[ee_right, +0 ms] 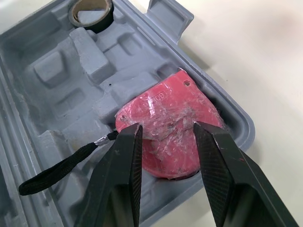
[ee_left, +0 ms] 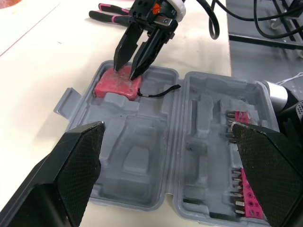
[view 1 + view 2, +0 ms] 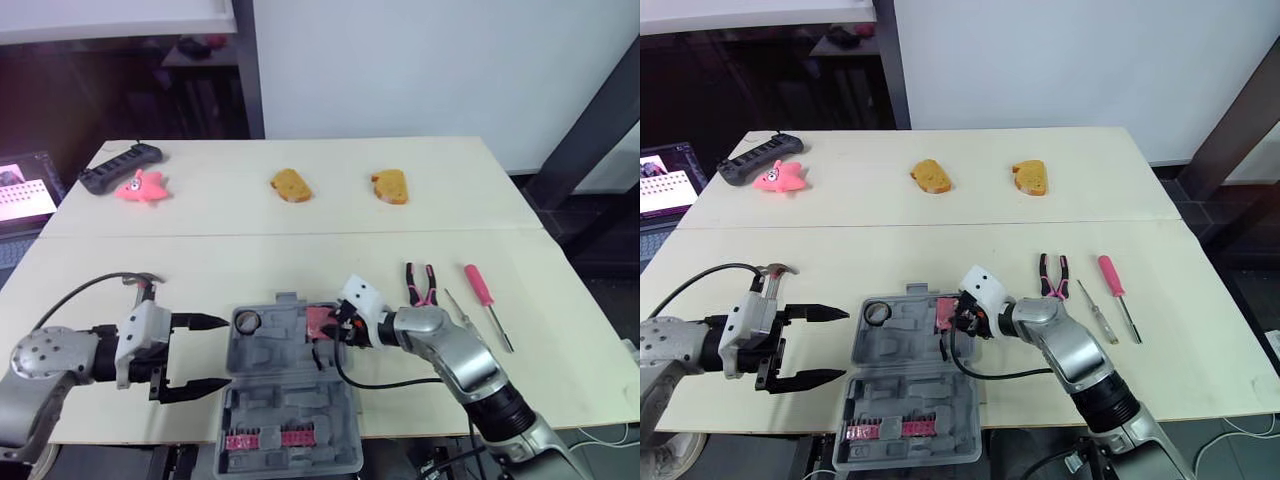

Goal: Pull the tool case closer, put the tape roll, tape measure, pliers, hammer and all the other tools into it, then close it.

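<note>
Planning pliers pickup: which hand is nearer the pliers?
Right. Right hand is at the tape measure, just left of the pliers; left hand is across the case.

stamped characters on the pink face of the tape measure [image 1: 173, 118], lying in the grey tool case [image 1: 57, 71]: a short raised run near one edge. the last two look like "09", and a "6" may sit before them. the rest is lost under crinkled film and can't be made out. over by the table's left side, a laptop screen [image 3: 665, 185] shows rows of tiny marks, too small to read.
</note>
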